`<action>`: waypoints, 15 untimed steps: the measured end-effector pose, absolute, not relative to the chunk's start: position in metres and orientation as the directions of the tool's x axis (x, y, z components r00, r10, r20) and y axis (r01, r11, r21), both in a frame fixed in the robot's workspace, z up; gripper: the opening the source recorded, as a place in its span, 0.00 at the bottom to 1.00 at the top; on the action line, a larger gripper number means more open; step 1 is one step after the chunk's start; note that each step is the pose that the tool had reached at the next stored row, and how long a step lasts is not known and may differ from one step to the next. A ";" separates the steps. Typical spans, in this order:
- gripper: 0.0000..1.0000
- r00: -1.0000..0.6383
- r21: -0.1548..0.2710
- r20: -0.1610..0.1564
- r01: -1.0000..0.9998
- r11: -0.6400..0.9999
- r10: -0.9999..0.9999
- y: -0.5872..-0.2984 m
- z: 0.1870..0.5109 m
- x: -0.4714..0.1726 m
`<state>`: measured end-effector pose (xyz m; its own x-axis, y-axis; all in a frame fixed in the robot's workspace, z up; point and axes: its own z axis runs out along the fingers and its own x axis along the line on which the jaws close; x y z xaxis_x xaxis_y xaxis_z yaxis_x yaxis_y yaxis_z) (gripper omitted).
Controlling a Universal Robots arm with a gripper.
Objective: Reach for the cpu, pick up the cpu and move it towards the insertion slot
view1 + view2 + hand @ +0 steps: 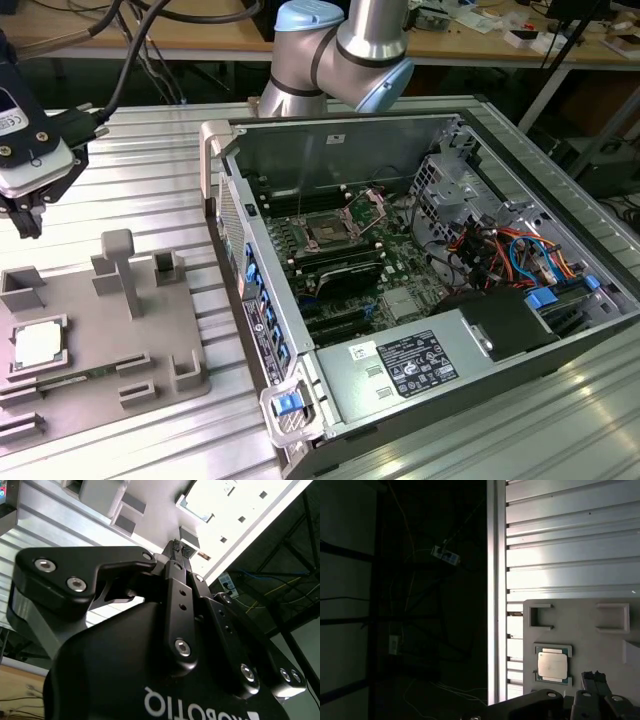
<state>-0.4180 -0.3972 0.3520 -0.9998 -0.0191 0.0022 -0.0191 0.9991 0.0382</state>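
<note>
the gripper (pixel 28 226) hangs above the counter (pixel 150 170) at the exterior view's left, its fingertips pressed together and holding nothing. it is well apart from the cpu (pixel 38 345). the cpu lies flat, metal top up, in a shallow square recess of a grey fixture plate (pixel 95 330) on the counter. it is square, and its sides run parallel to the plate's edges. in the first wrist view the cpu (pixel 552 663) sits just beside the dark fingertips (pixel 592 677), near the counter's rim. the insertion slot (pixel 328 232) lies inside the open computer case (pixel 330 150) towards the exterior view's right, its bracket raised, far from both cpu and gripper.
</note>
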 end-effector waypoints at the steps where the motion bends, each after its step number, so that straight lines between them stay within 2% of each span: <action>1: 0.11 -1.000 0.038 0.002 -0.019 0.999 -0.019 -0.397 0.352 -0.418; 15: 0.11 -1.000 0.038 0.002 -0.019 0.999 -0.019 -0.398 0.352 -0.422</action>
<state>-0.4223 -0.3978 0.3520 -0.9998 -0.0190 0.0021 -0.0189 0.9991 0.0383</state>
